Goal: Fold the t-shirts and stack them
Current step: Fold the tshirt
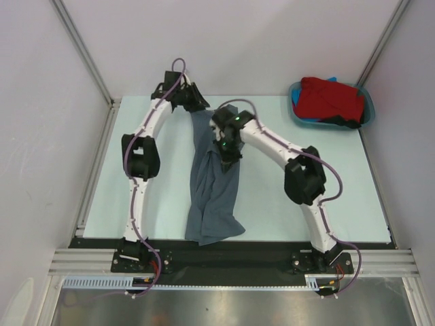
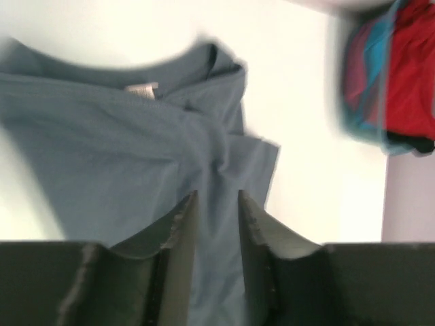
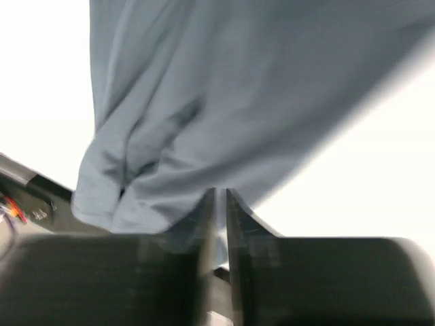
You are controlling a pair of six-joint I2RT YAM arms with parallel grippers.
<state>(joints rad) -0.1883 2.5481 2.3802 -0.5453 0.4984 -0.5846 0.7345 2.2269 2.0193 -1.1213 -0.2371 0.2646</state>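
Observation:
A slate-grey t-shirt (image 1: 214, 190) lies in a long, loosely bunched strip down the middle of the table, collar at the far end. My left gripper (image 1: 194, 102) hovers at the collar end. In the left wrist view the gripper (image 2: 217, 200) has its jaws apart, with grey cloth (image 2: 136, 136) showing in the gap. My right gripper (image 1: 228, 153) sits over the shirt's upper middle. The right wrist view has that gripper (image 3: 220, 193) nearly shut and empty above the grey cloth (image 3: 224, 88). A red t-shirt (image 1: 331, 98) lies heaped in the tub.
A teal plastic tub (image 1: 367, 109) stands at the far right corner, holding the red shirt (image 2: 408, 61) with bits of blue and black cloth; its rim (image 2: 360, 129) shows in the left wrist view. Grey walls enclose the table on three sides.

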